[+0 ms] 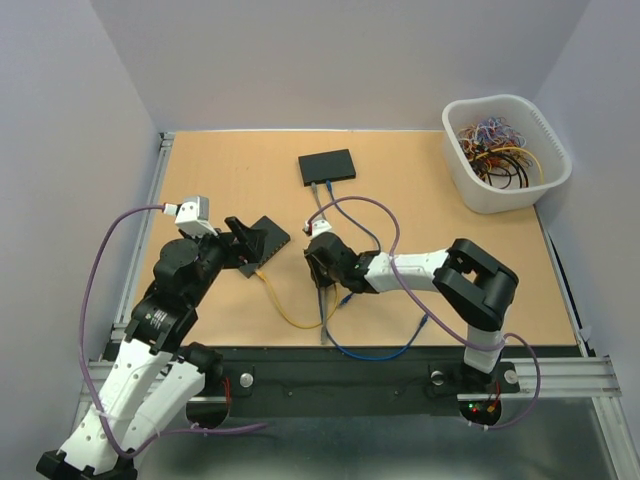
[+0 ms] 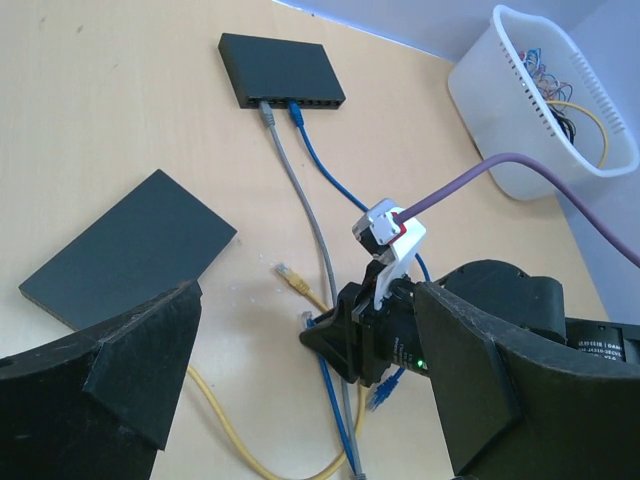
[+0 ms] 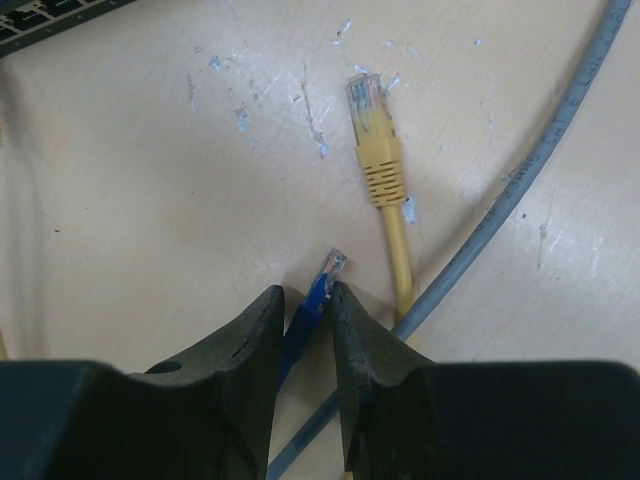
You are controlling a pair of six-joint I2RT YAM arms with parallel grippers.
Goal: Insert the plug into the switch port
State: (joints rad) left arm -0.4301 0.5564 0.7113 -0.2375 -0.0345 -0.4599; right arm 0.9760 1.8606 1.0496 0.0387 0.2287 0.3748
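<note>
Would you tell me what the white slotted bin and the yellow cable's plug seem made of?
White slotted bin: probably moulded plastic, smooth, slightly translucent walls. Yellow cable's plug: clear glossy plastic tip; ribbed yellow boot, probably soft rubbery plastic.

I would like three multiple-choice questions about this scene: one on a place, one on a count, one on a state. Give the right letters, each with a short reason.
1. Where does the basket stand in the top view?
A. far right
B. near left
C. centre

2. How many cables are plugged into the switch?
A. one
B. two
C. four

3. What do the right fingers hold?
A. yellow plug
B. blue plug
C. nothing

Answers:
1 A: it sits at the far right corner.
2 B: a grey cable and a blue cable enter its ports.
3 C: the fingers are still part open around the blue plug in the right wrist view.
</note>
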